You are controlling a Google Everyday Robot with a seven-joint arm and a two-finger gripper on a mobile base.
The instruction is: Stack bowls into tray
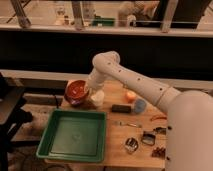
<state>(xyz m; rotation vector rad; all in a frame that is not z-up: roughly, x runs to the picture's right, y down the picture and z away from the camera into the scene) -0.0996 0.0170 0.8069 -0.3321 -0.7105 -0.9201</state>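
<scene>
A red-orange bowl [76, 90] with a dark maroon outside sits tilted at the table's back left, its inside facing me. My gripper [89, 89] is at the bowl's right rim, at the end of the white arm reaching in from the right, and it is shut on that rim. Its fingers are mostly hidden by the wrist. The green tray [49, 131] lies in front of the bowl at the table's front left, with nothing in it.
A white cup [98, 98] stands just right of the bowl. Further right are an orange ball [130, 96], a blue cup [140, 105] and a black block [121, 108]. A metal cup [131, 145], cutlery and small dark items lie front right. A dark chair stands left.
</scene>
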